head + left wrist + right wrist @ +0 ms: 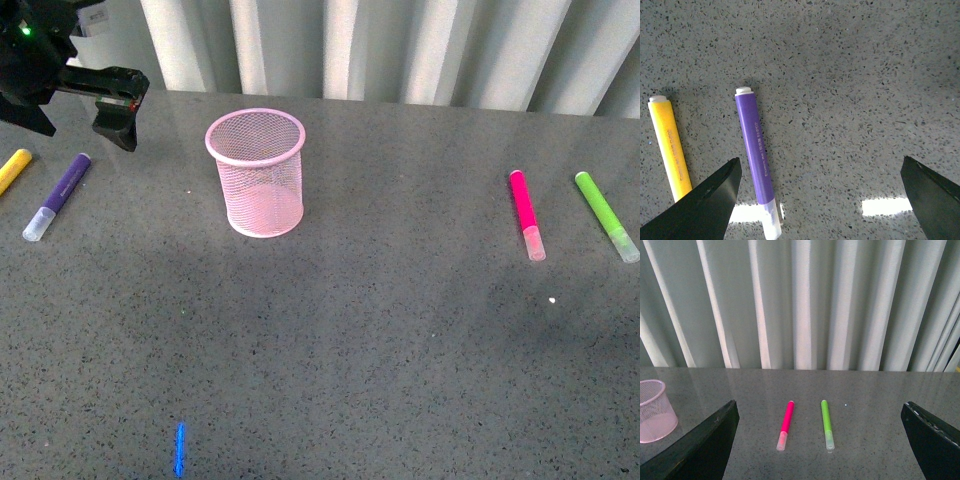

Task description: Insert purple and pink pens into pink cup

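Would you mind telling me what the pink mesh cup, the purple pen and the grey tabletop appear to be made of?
The light pink cylindrical cup looks like painted wire mesh, likely metal: its fine grid is see-through. The purple pen seems smooth plastic, with a translucent cap. The grey tabletop looks like polished speckled stone or composite; it reflects lights.

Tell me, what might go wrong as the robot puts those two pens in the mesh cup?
1. The yellow marker lies close beside the dark purple pen; the open left hand near them might nudge or grab the wrong one.
2. The light pink wire-mesh cup stands free and looks light; a pen striking its rim could tip it.
3. The hot-pink pen has a lime-green marker beside it, inviting the same mix-up.
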Controlling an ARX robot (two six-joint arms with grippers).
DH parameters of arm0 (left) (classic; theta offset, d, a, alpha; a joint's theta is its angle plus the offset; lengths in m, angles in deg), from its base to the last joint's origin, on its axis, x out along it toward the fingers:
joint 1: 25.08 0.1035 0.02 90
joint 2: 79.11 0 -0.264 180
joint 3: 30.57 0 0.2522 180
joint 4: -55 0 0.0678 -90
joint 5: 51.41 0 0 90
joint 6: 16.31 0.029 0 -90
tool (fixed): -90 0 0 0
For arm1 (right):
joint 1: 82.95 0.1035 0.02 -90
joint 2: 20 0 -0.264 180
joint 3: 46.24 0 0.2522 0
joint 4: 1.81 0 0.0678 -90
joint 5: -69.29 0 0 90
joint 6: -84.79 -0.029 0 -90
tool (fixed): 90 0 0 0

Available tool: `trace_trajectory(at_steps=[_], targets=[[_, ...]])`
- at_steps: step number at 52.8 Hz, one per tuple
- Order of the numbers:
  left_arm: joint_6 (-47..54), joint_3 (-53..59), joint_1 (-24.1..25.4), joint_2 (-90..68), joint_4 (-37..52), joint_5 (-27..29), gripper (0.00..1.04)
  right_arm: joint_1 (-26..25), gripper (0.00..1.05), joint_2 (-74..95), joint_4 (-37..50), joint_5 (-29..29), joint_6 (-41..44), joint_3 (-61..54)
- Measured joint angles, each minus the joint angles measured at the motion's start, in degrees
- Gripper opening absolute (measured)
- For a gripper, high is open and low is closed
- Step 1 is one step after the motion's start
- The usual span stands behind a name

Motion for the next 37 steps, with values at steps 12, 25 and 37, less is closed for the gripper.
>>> trace_trajectory(at_steps=[12,25,37], targets=[[0.0,-2.32,0.98,-3.5,-0.04,0.0,0.98,0.0,0.98,0.0,0.0,0.0,0.0,0.0],[0.04,-4.83,2.64,-5.99,-0.04,-0.52,0.98,0.0,0.98,0.0,0.0,0.0,0.0,0.0],[-0.04,-7.26,3.32,-8.66,-0.31,-1.4,0.98,0.0,0.98,0.0,0.0,0.0,0.0,0.0]])
